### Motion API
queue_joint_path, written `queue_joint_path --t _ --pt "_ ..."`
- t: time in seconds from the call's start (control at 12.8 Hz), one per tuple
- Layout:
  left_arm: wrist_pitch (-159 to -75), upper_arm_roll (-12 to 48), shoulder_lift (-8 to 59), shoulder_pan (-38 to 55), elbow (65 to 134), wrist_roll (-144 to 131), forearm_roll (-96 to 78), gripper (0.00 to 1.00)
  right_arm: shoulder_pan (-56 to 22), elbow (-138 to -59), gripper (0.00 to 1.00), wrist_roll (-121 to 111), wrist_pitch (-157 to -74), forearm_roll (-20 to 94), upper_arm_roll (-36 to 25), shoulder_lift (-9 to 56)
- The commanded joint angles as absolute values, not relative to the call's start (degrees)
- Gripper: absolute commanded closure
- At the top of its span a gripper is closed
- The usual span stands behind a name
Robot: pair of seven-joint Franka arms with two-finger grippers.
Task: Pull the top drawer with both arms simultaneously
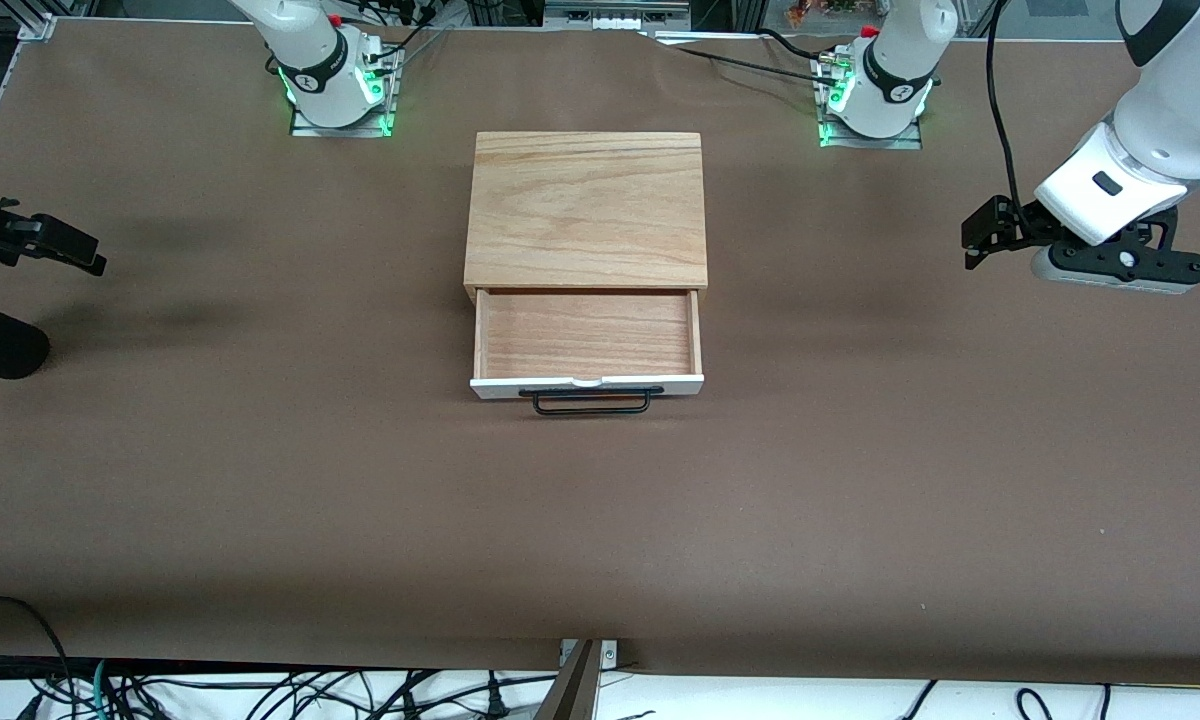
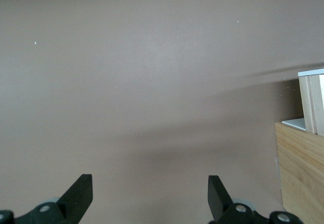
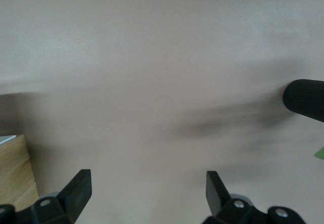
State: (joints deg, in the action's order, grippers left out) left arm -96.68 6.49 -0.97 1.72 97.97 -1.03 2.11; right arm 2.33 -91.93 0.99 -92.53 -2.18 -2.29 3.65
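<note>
Nearest the front camera, bare brown table [image 1: 600, 540]. Farther up, mid-table, the top drawer [image 1: 588, 345] standing pulled well out of the cabinet [image 1: 587, 208], its white front and black wire handle [image 1: 592, 400] facing the camera, reddish wood tray open and holding nothing. Judged from this: the pull itself looks done, with little or nothing left beyond the arms parking.

Out toward the table's ends, both arms up in the air and well apart from the drawer. Left gripper [image 1: 980, 240] over bare table near the left arm's end, fingers [image 2: 81, 193] spread wide and holding nothing, a corner of cabinet and drawer edge just caught in its wrist view. Right gripper [image 1: 70, 250] over bare table at the right arm's end, fingers [image 3: 78, 191] likewise spread and empty.

Farthest up, the two bases along the table edge. Right arm mostly cut off by the frame; a black ribbed cylinder [image 3: 304, 100] beside it unidentifiable. Any lower drawers hidden from above.
</note>
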Motion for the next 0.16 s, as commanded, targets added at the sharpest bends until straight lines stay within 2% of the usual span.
queue_joint_path --t 0.0,0.08 --pt "-96.2 7.2 -2.3 1.2 98.8 -1.2 1.8 0.00 3.0 -91.6 0.00 -0.1 -92.3 -2.7 -1.8 3.6" --pt "-96.2 7.2 -2.3 1.2 98.8 -1.2 1.9 0.00 3.0 -91.6 0.00 0.1 -92.3 -2.6 -1.8 3.6"
